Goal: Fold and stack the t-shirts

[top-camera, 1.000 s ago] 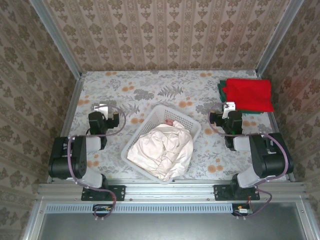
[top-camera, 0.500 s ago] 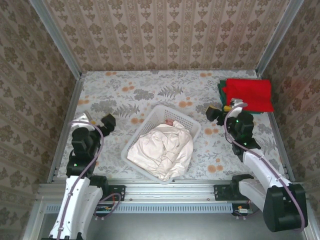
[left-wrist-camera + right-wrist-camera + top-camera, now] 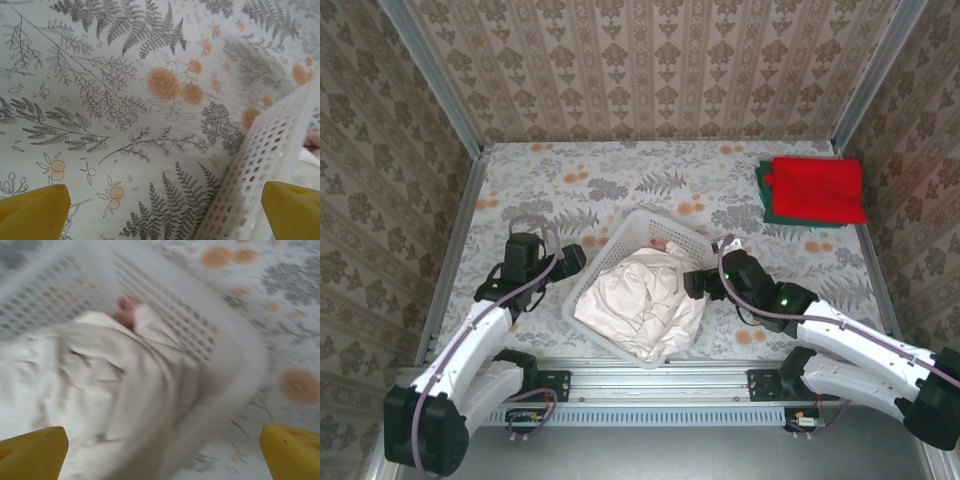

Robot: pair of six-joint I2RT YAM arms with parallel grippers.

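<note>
Three t-shirts lie in front of you, in two places. One, the cream-white t-shirt (image 3: 645, 300), is crumpled in the single white lattice basket (image 3: 603, 258) at the middle of the worktop (image 3: 620, 170) and fills most of it. A small pink patch (image 3: 658, 244) shows at its far end, and you cannot tell what it is. The other two sit folded at the far right corner of the worktop: the red t-shirt (image 3: 817, 188) lies on top of the dark green t-shirt (image 3: 761, 192), which shows as a strip along the red one's left and near edges.

Two pincers are near the basket, one on each side of it, and both are spread. Your left pincer (image 3: 162, 215) hangs low just outside the basket's left wall, its jaws wide apart over the flowered cloth and the lattice. Your right pincer (image 3: 162, 450) is at the basket's right rim, facing the cream-white cloth, its jaws also wide apart. That wrist view is blurred.
</note>
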